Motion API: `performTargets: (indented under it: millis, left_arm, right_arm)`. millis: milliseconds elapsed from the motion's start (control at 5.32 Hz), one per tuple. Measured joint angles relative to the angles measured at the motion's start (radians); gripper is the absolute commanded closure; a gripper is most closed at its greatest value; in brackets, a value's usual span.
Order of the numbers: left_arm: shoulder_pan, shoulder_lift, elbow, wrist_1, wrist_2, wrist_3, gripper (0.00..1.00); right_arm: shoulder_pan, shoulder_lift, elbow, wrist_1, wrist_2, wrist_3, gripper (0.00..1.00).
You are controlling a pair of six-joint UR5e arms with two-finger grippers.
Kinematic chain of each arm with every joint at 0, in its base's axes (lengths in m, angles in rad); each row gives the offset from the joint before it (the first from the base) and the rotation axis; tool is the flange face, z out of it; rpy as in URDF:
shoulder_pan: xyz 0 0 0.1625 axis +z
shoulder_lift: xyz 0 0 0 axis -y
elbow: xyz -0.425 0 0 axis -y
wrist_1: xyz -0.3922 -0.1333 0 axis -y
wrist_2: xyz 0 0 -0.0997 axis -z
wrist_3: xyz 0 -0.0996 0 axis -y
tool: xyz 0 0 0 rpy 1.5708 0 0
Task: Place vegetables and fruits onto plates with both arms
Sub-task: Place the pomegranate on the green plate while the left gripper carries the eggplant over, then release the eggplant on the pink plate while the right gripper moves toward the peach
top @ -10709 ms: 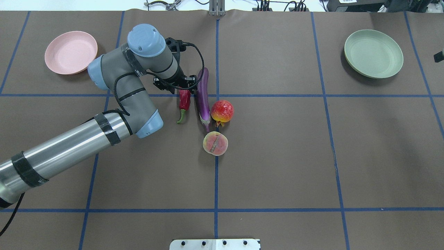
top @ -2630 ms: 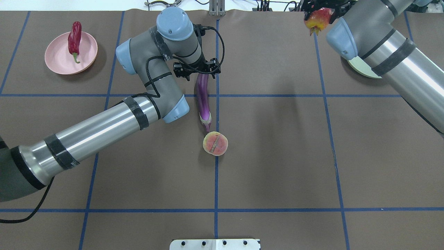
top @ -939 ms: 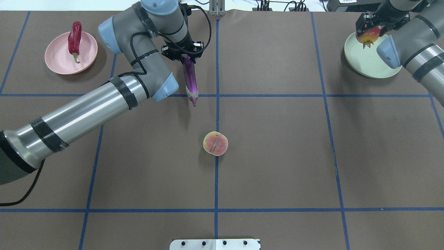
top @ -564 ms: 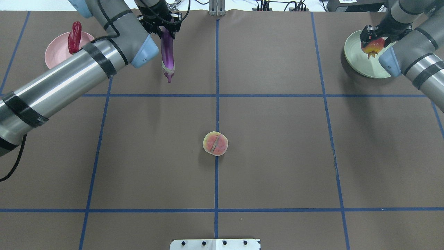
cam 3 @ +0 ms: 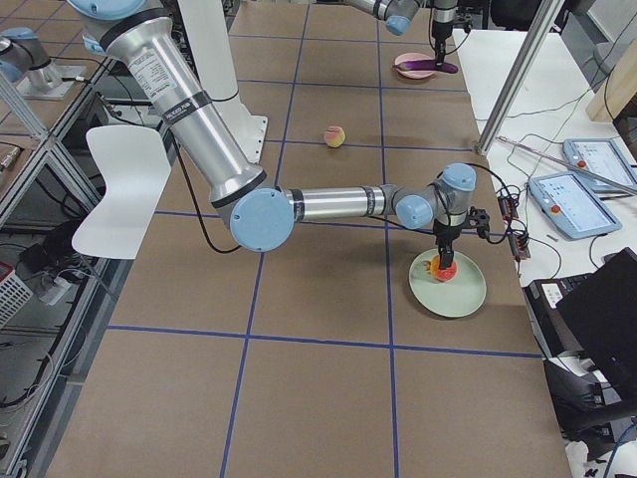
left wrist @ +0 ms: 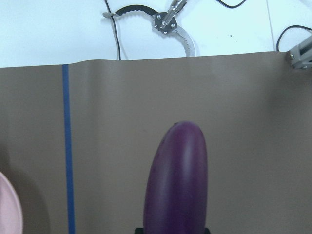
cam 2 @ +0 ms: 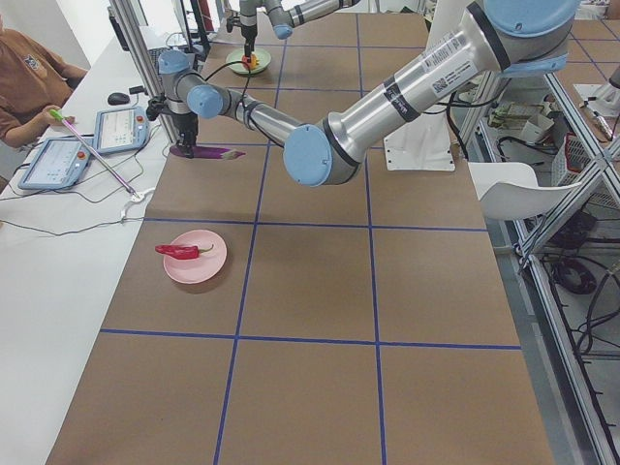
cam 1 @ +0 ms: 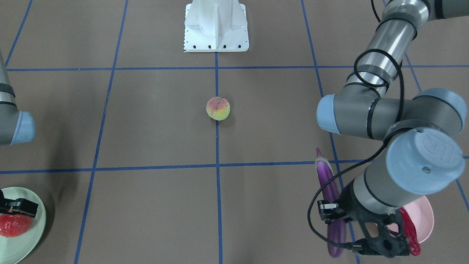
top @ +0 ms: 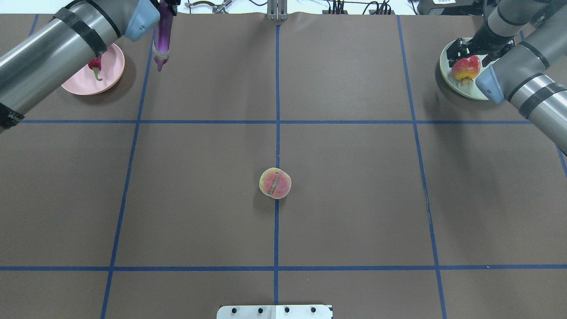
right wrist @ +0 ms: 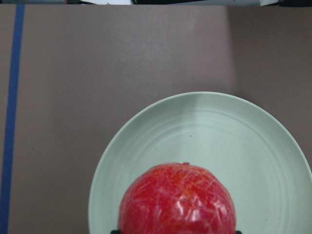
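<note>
My left fingers were clamped on the eggplant near its rounded end, carrying it off the bench with the cap pointing back toward my base. My right fingers were on both sides of the strawberry-like fruit, and I could not tell whether they still held it or had let it go. The fruit was low at the near part of the green plate, and I could not tell whether it had touched down.

In under a second the left arm had swung the eggplant from beside the middle line out to just beside the pink plate, where the chili pepper already lay. On the other side the fruit had come down from above the green plate's rim.

The peach had not moved and sat alone on the middle line, well apart from both plates. By my reckoning the chili pepper was home, the eggplant was a release away, the strawberry-like fruit was either home or nearly so, and the peach was the last pick, probably for my right side.
</note>
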Motion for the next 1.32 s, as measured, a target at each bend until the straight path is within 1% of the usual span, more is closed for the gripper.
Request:
performTargets:
  millis: [188,376,564,939,1315]
  left_arm:
    - [-0.027,0.023,0.038,-0.005,0.003,0.055,1.0]
    - [-0.042,0.057,0.064,-0.02,0.032,0.097,1.0]
    - [-0.048,0.083,0.094,-0.05,0.078,0.127,1.0]
    - [-0.045,0.136,0.159,-0.168,0.128,0.142,1.0]
    - [-0.027,0.161,0.173,-0.205,0.15,0.14,1.0]
  right_arm:
    - [0.007,0.003,0.095,-0.089,0.073,0.002,0.0]
    - [0.007,0.009,0.218,-0.202,0.108,0.034,0.0]
    - [-0.011,0.014,0.323,-0.266,0.117,0.114,0.0]
    - [-0.102,0.028,0.449,-0.289,0.103,0.326,0.0]
    - [-0.201,0.026,0.537,-0.291,0.057,0.479,0.0]
